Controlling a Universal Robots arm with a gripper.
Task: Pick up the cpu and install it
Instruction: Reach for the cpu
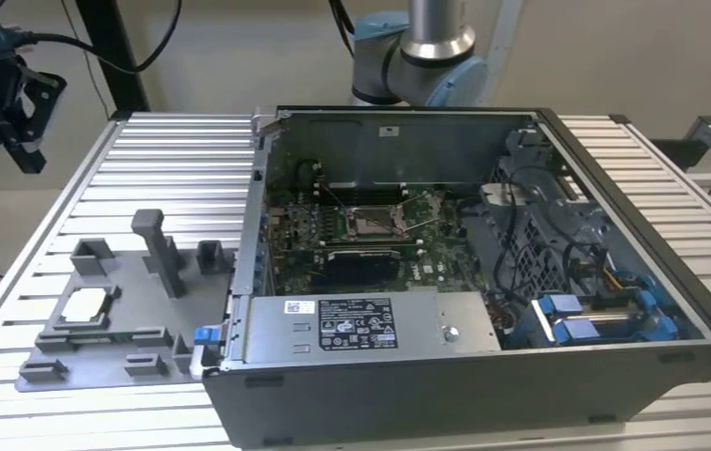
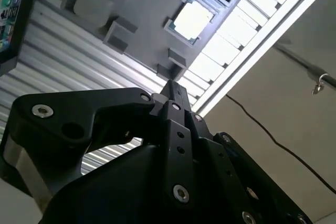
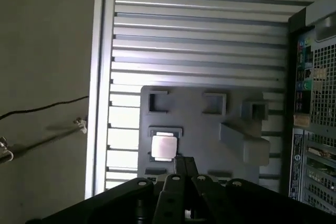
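Note:
The cpu (image 1: pixel 85 303) is a small square chip with a pale silver top. It lies flat in a nest on the grey fixture plate (image 1: pixel 117 340), on the slatted table at the exterior view's left. Both wrist views show the cpu (image 2: pixel 193 20) (image 3: pixel 163 147) well below me. My black gripper (image 1: pixel 29 158) hangs high over the fixture plate. Its fingers (image 2: pixel 171 88) (image 3: pixel 185 162) are pressed together with nothing between them. The open computer case (image 1: pixel 455 381) shows the square metal socket (image 1: pixel 372 222) on the green board.
A tall grey post (image 1: pixel 155 246) and several low blocks stand on the fixture plate. The case wall (image 3: pixel 310 129) rises beside the plate. The table edge (image 3: pixel 100 77) drops to the floor, where a cable (image 3: pixel 42 107) lies. The arm's base (image 1: pixel 411 56) stands behind the case.

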